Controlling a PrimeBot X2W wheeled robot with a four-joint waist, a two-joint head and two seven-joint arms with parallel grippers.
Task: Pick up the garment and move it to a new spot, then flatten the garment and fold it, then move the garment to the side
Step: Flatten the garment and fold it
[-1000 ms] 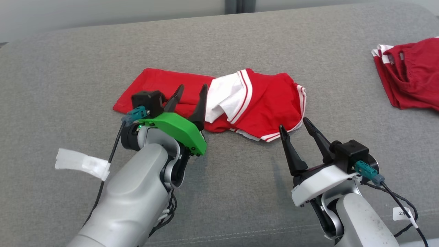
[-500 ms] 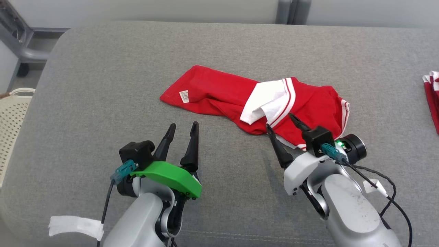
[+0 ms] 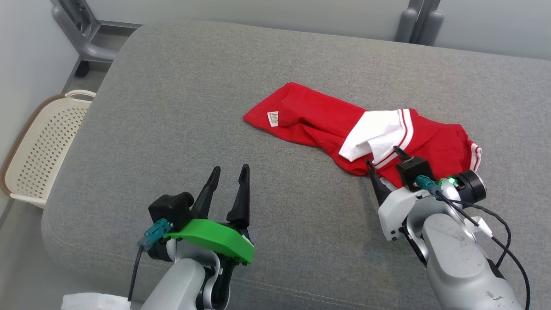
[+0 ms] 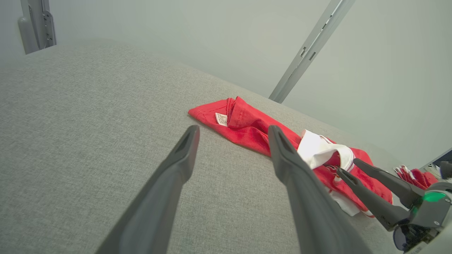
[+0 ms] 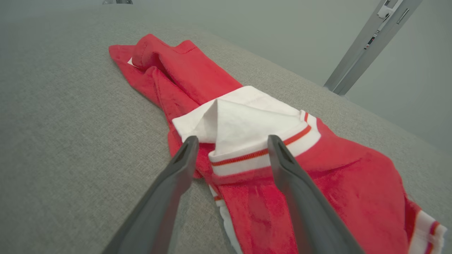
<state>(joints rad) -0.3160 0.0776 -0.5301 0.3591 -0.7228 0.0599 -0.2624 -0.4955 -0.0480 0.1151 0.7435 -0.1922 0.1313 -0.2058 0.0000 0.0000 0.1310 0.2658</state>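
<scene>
Both the left gripper (image 3: 230, 168) and right gripper (image 3: 382, 156) have their fingers spread open and empty. The right gripper frames the garment's (image 3: 310, 116) white flap (image 3: 374, 133). Closing there risks pinching one loose layer, so the garment drags along bunched.

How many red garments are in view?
2. One red garment lies crumpled on the grey cushion; a second garment shows partly at the left wrist view's far right. Others may be hidden.

The label (image 3: 273, 119) on the garment (image 3: 310, 116) is too small to read. The right gripper (image 3: 382, 155) covers its near hem and part of a farther red cloth (image 4: 422, 178).
</scene>
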